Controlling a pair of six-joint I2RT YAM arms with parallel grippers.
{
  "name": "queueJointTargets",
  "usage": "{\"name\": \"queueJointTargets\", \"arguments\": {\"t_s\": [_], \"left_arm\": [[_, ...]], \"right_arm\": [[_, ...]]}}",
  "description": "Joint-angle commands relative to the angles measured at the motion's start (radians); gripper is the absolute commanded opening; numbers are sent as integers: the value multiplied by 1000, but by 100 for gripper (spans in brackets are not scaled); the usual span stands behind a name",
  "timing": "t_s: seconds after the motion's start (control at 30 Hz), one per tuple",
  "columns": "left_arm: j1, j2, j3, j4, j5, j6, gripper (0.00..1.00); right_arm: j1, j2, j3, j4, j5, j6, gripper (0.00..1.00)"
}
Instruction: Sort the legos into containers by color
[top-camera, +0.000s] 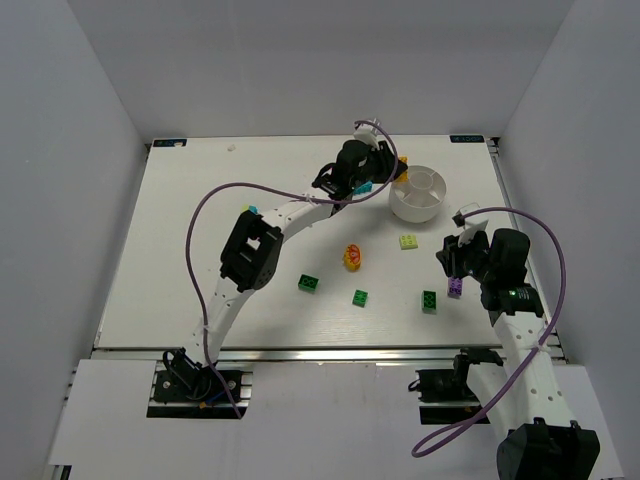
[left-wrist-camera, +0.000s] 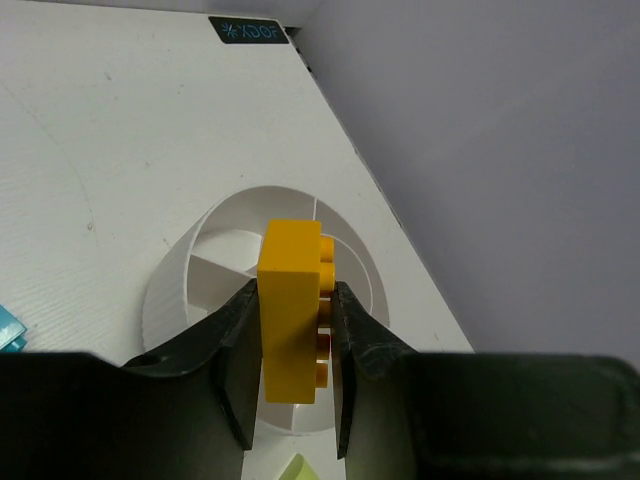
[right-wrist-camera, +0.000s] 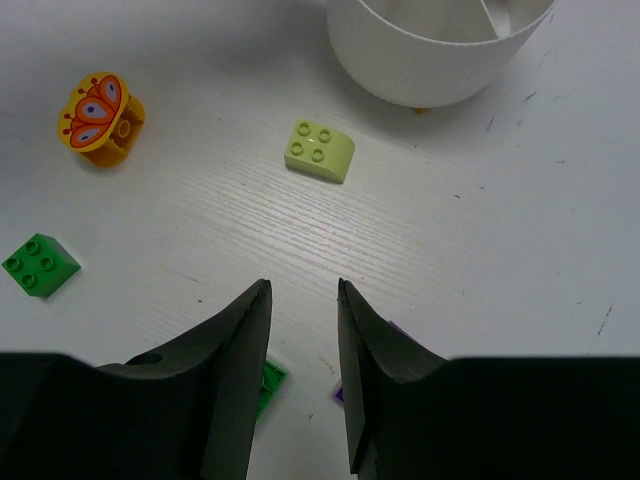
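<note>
Bowl: round, white, ribbed outside, with inner dividers, standing on the far right part of the table. What we can see of its compartments is bare white floor. Left arm: it arcs from the near-left base forward and rightward, with the wrist at the far side. The left gripper is clamped on a yellow brick, held upright off the table with its studs facing sideways. From above, the brick sits at the bowl's far-left rim. In the wrist view it lines up with the bowl's interior. A cyan brick lies just beside that wrist. Loose legos on the table, left to right: leftmost green brick, orange butterfly piece, middle green brick, pale yellow-green brick near the bowl's front, right green brick, purple brick. Right arm: it rises from the near-right base with the elbow bent and the wrist pointing mostly sideways, to the left, in front of the bowl. The right gripper has its jaws moderately apart with only table between them. The right green brick and the purple brick peek out beside its fingers, and we cannot tell whether they touch them.
</note>
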Motion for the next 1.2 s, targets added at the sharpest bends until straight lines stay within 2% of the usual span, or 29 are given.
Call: {"name": "queueJointTargets", "arguments": {"t_s": [0.0,0.2,0.33,0.4,0.5,0.6,0.7,0.77,0.83,0.87,0.9,0.93,0.97,1.0,1.03,1.07,1.1,1.13,1.17], "left_arm": [[4,12,53,42,-11,-24,14],[4,65,112,19,-17,-41,25],[4,68,110,11,-31,-38,38],[4,65,112,8,-32,-37,54],[4,56,112,11,-28,-32,68],[4,27,112,14,-23,-24,75],[4,-23,109,22,-5,-21,75],[4,-89,101,14,-3,15,75],[4,-148,66,-6,-2,46,70],[4,-230,41,-18,0,92,65],[4,-278,-33,-30,-2,114,54],[4,-330,-83,-68,0,138,31],[4,-388,-141,-91,-6,195,19],[13,-524,-211,-116,-19,225,10],[13,-594,-384,-153,-32,252,3],[22,-666,-478,-165,-48,300,0],[23,-812,-573,-174,-83,325,0],[32,-879,-753,-212,-106,351,0],[32,-942,-832,-231,-123,403,15]], "right_arm": [[-2,-5,37,32,1,8,39],[-1,-8,37,32,4,8,38],[-1,-9,37,30,2,7,38],[-1,-8,37,32,2,7,38],[-2,-5,36,29,1,5,39],[-2,-2,36,24,-16,-4,42],[-1,0,39,-3,-85,-45,52],[-1,-2,36,-22,-148,-88,58],[1,-9,30,-36,-208,-111,60],[2,-14,24,-34,-229,-143,59],[7,-12,17,-30,-251,-154,57],[11,-9,16,-18,-291,-160,50],[16,3,34,-17,-311,-162,43],[22,52,52,-22,-318,-157,38],[68,87,78,-27,-317,-148,30],[85,133,146,-57,-309,-127,28],[103,228,181,-72,-290,-110,27],[181,274,218,-85,-236,-95,27],[214,323,250,-112,-208,-85,30]]}}
